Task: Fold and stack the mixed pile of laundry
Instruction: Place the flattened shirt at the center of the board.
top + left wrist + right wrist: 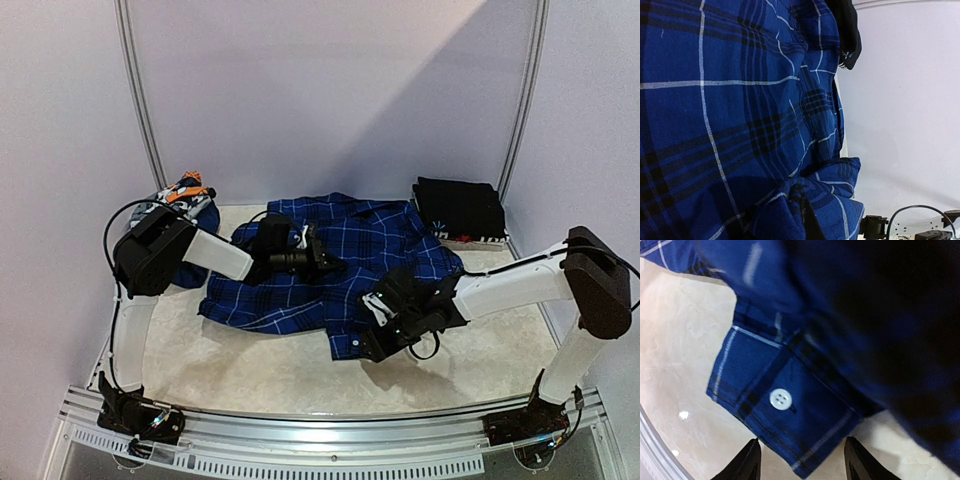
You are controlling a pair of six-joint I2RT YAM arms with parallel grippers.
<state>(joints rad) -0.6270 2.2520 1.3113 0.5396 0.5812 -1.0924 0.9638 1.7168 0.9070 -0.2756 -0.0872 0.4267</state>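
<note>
A blue plaid shirt (330, 262) from the laundry pile lies spread across the middle of the table. My left gripper (333, 266) is over its centre, shut on a bunched fold of the blue plaid shirt (715, 100); only a dark sliver of my left gripper (809, 222) shows among the cloth. My right gripper (372, 328) hovers at the shirt's near edge, open. In the right wrist view the buttoned cuff (785, 410) lies flat on the table just ahead of my right gripper (802, 462), whose fingertips (747, 462) stand apart on either side of the cuff's corner.
A folded black garment (458, 208) rests at the back right. Grey, white and orange patterned pieces (185, 195) are heaped at the back left behind my left arm. Pale walls close in the table on three sides. A metal rail (330, 430) runs along the near edge.
</note>
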